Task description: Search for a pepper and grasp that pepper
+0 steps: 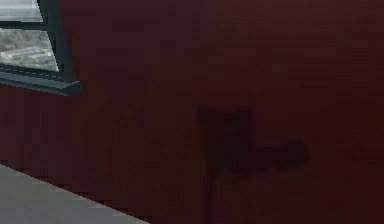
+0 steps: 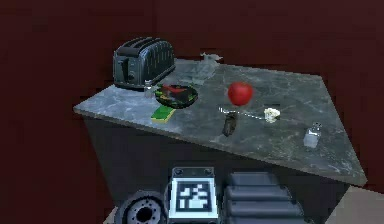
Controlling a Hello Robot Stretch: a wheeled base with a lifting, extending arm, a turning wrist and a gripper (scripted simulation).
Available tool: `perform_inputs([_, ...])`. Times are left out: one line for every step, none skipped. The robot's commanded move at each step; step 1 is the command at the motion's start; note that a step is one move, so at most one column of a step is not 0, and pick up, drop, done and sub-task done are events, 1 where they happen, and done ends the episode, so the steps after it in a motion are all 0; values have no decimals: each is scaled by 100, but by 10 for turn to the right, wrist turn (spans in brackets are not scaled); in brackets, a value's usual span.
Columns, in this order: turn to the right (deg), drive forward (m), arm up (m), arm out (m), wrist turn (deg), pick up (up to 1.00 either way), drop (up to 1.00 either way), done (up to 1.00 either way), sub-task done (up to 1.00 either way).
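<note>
A grey stone counter (image 2: pixel 290 90) stands in the arm side view. Near its middle stands a small dark upright shaker (image 2: pixel 231 124), which may be the pepper. A small pale shaker (image 2: pixel 313 137) stands toward the counter's right front. Behind the dark shaker lies a round red fruit (image 2: pixel 240 94). At the bottom edge I see a white square with black marks (image 2: pixel 193 195) and, left of it, a dark round wheel-like part of my own body. I do not see the gripper, so I cannot tell whether it holds anything.
A dark toaster (image 2: pixel 141 62) stands at the counter's back left, with a plate holding red and green food (image 2: pixel 177 95) beside it. A glass item (image 2: pixel 208 65) and a pale spoon-like thing (image 2: pixel 268 115) also lie there. The forward view has a dark red wall (image 1: pixel 240 80), a window (image 1: pixel 30 45) and grey floor (image 1: pixel 40 205).
</note>
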Motion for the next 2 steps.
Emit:
perform_inputs([0,0,0,48,0,0,0,0,0])
perform_inputs([0,0,0,0,450,0,0,0,0])
